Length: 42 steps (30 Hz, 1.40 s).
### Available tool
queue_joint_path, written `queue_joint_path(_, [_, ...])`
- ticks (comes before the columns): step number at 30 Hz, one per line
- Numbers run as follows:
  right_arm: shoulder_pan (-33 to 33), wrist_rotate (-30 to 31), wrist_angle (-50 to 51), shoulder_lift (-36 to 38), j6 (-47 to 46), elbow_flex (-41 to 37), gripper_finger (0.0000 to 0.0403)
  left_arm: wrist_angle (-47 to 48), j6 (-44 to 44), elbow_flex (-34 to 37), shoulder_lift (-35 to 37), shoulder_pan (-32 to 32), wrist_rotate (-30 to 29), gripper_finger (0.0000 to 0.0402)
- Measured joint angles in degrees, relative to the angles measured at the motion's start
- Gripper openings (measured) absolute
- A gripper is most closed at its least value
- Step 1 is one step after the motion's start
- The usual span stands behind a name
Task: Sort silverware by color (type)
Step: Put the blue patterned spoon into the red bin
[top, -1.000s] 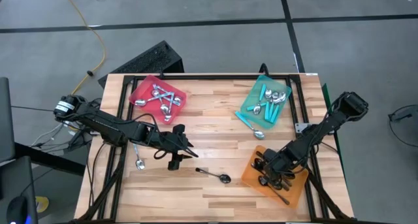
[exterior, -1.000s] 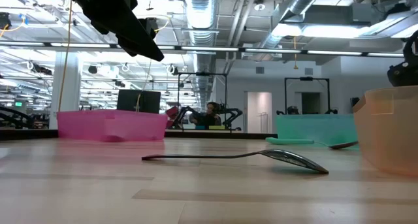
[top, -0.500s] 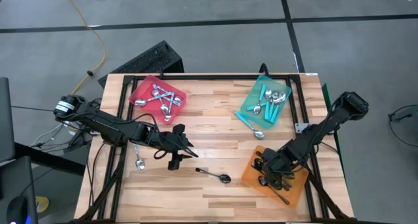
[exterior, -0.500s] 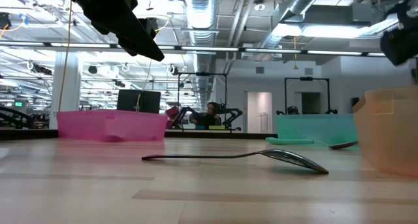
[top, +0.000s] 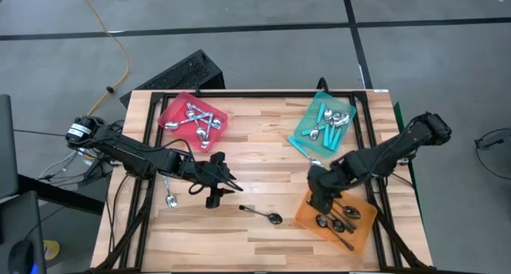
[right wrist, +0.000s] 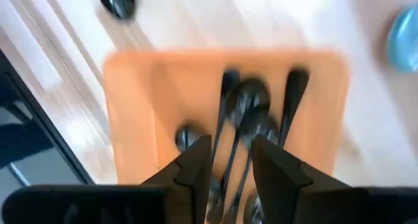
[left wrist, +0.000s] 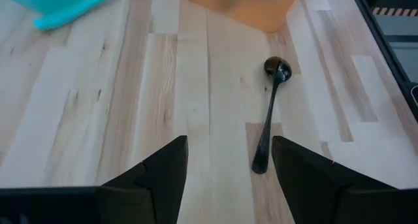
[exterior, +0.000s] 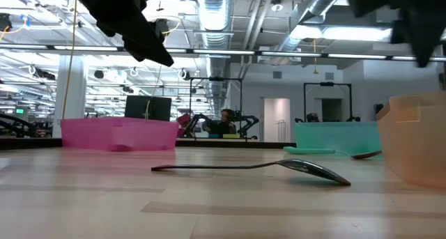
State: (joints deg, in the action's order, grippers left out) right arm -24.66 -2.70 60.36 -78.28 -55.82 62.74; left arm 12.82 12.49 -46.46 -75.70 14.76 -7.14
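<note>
One black spoon (top: 262, 215) lies flat on the table between my two grippers; it also shows in the left wrist view (left wrist: 271, 113). My left gripper (top: 231, 188) hovers open just left of it, empty (left wrist: 225, 178). My right gripper (top: 319, 200) hangs open and empty above the left edge of the orange tray (top: 361, 230), which holds several black spoons (right wrist: 238, 113). A silver spoon (top: 168, 192) lies by the left edge. A teal-handled spoon (top: 307, 156) lies beside the teal tray (top: 307, 114).
The red tray (top: 172, 114) at the far left holds several silver spoons. The teal tray at the far right holds several teal-handled ones. A black frame rail (top: 239, 93) runs along the table's far edge. Bare wood lies in the middle of the table (top: 255, 158).
My right gripper has risen out of the orange tray and shifted a little toward the table's left, its wrist rolling as it went. The black spoons stay lying in the tray.
</note>
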Motion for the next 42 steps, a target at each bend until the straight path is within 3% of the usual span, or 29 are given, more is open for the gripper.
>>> queue_joint_path(4, [4.26,1.87,-0.42,0.00,5.18,1.57,0.0132,3.63,5.88,0.00,0.00,0.00,0.03,0.0206])
queue_joint_path(9, [9.15,2.68,-2.18,0.00,10.57,1.59,0.0132,12.27,19.59,0.00,0.00,0.00,0.86,0.0206])
queue_joint_path(17, [16.25,2.71,-7.60,-0.02,18.98,1.59,0.0132,33.81,40.97,0.00,0.00,0.64,4.89,0.0206])
queue_joint_path(27, [22.66,2.82,-15.64,-0.02,26.35,1.59,0.0132,54.84,65.92,0.00,0.00,3.85,4.40,0.0206])
queue_joint_path(42, [25.59,2.79,-16.35,-0.02,31.04,1.59,0.0132,59.30,100.33,0.00,-0.16,11.64,7.85,0.0206])
